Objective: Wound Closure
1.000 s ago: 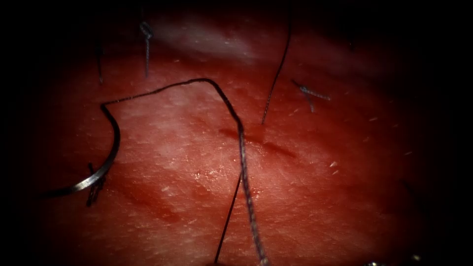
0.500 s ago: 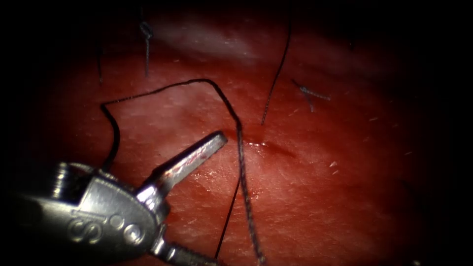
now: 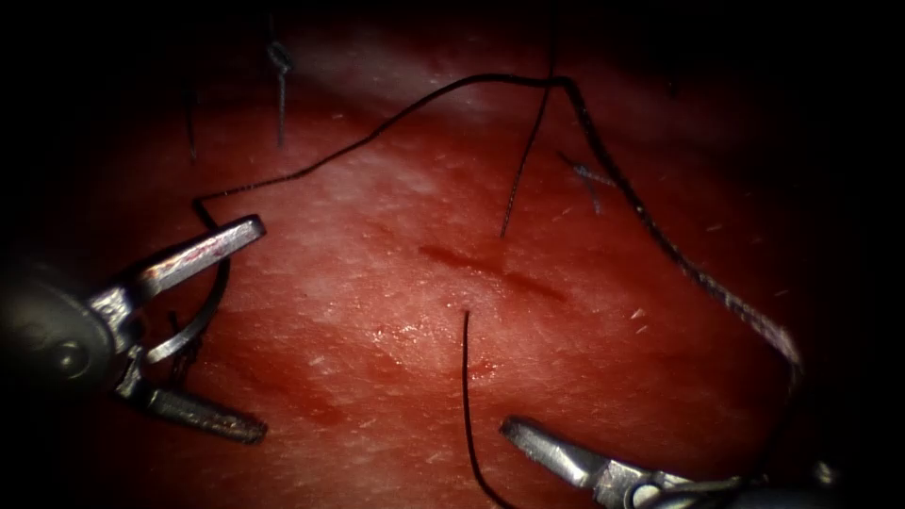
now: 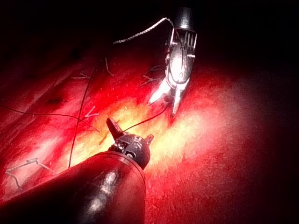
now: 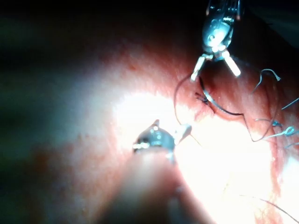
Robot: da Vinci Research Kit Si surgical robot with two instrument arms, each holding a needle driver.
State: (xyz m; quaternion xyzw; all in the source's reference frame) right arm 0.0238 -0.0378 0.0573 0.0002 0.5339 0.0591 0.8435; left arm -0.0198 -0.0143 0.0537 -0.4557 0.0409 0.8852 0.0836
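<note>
Needle lying left of the cut, straddled by spread jaws.

The left tool point(image 3: 240, 330) is seen wide open, empty, around the needle point(image 3: 203, 316), left of the cut point(image 3: 490, 269); stiff, slick steel, best gripped mid-curve. Right of it, thread point(image 3: 660, 236) trails to the right tool point(image 3: 514, 432), parted, grip unclear.

One needle point(image 3: 193, 325), two tools (left point(image 3: 203, 330), right point(image 3: 528, 438)).

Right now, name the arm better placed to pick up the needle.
Left, probably. The left tool hangs with jaws open astride the needle lying left of the cut; the right tool sits far off, open, holding nothing.
</note>
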